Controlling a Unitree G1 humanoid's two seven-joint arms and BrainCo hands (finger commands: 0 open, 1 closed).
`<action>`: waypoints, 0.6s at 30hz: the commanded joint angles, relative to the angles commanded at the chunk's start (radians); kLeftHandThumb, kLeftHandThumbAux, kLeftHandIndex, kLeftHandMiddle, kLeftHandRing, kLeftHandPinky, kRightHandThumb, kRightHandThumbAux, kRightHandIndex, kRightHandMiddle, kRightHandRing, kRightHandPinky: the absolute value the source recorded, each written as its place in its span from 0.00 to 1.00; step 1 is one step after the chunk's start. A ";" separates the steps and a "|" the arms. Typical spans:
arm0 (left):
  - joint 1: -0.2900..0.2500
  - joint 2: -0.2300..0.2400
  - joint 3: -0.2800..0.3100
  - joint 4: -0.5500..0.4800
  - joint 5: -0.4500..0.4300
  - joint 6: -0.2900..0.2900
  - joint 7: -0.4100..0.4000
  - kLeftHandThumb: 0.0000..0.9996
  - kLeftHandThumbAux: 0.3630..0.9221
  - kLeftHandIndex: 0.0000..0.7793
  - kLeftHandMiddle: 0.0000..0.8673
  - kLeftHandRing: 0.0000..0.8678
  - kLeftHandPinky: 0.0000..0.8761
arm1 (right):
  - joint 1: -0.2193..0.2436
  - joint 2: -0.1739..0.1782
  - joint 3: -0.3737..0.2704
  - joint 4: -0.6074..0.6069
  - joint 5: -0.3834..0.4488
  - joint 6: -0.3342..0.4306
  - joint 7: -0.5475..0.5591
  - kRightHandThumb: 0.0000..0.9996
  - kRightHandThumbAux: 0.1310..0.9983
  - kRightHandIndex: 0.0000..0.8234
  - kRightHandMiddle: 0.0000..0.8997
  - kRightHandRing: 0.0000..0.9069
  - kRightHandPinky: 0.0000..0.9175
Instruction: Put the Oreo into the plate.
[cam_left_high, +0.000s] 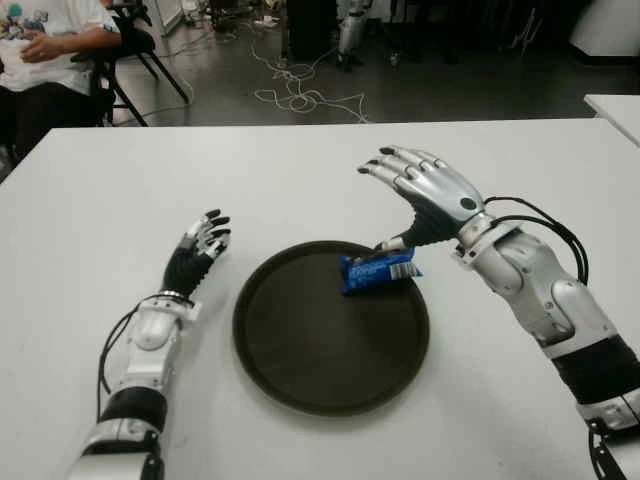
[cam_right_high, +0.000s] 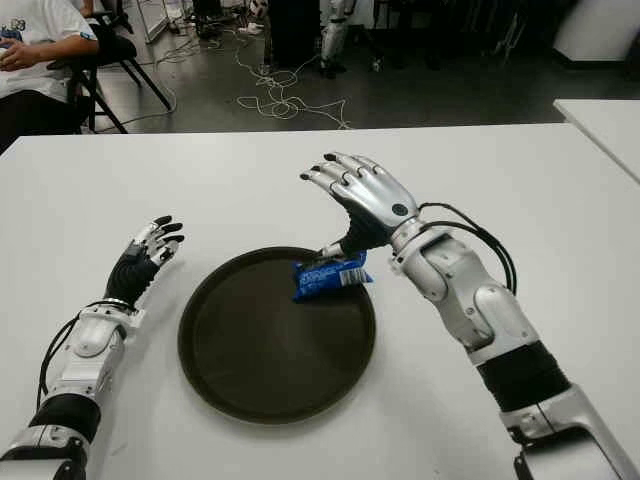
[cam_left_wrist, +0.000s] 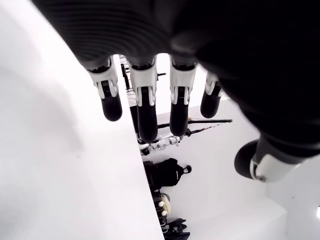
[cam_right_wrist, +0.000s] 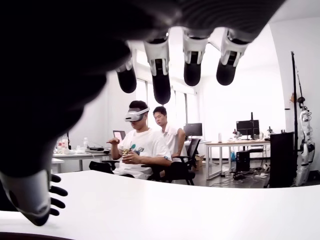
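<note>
A round dark plate (cam_left_high: 300, 370) sits on the white worktop (cam_left_high: 300, 170), nearest the camera. A blue Oreo packet (cam_left_high: 378, 270) with white lettering, too small to read, lies inside the plate against its far right rim. The right robot hand (cam_left_high: 420, 185) is above that rim, fingers spread and extended, holding nothing; its thumb points down at the packet, and whether the tip touches it cannot be determined. The left robot hand (cam_left_high: 200, 245) shows just left of the plate, fingers relaxed and apart, holding nothing. Beyond the worktop, cables (cam_left_high: 300, 95) lie on the dark floor. At far left, a seated person (cam_left_high: 50, 40) in a white shirt is cut off by the frame edge.
</note>
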 joint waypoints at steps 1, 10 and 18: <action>-0.001 0.000 0.000 0.002 0.002 -0.002 0.001 0.28 0.21 0.12 0.21 0.19 0.15 | 0.001 0.000 -0.001 -0.003 0.000 0.001 0.001 0.00 0.60 0.00 0.00 0.00 0.00; -0.009 0.003 -0.004 0.019 0.019 -0.008 0.019 0.29 0.22 0.12 0.21 0.19 0.14 | 0.003 -0.006 -0.011 -0.015 0.006 -0.011 -0.004 0.00 0.61 0.00 0.00 0.00 0.00; -0.012 0.001 -0.007 0.024 0.027 -0.012 0.030 0.29 0.24 0.12 0.21 0.19 0.13 | 0.006 -0.018 -0.025 0.013 0.007 -0.032 -0.028 0.00 0.65 0.00 0.00 0.00 0.00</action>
